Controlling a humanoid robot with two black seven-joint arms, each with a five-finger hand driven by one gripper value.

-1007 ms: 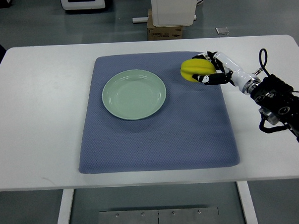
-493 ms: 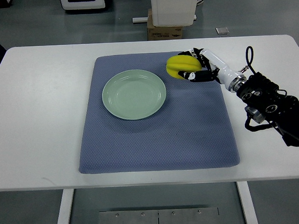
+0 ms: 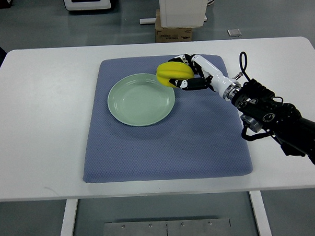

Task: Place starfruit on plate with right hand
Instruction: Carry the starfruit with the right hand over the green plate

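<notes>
Right hand (image 3: 189, 75) fingers curled round starfruit (image 3: 173, 73), prob. just above plate (image 3: 141, 99) rim.

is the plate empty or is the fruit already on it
Empty. The plate shows only bare green surface; the starfruit is gripped in the right hand at the plate's upper right rim.

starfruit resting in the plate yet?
No, the right hand grips the starfruit at the plate's upper-right rim, not set down inside.
</notes>
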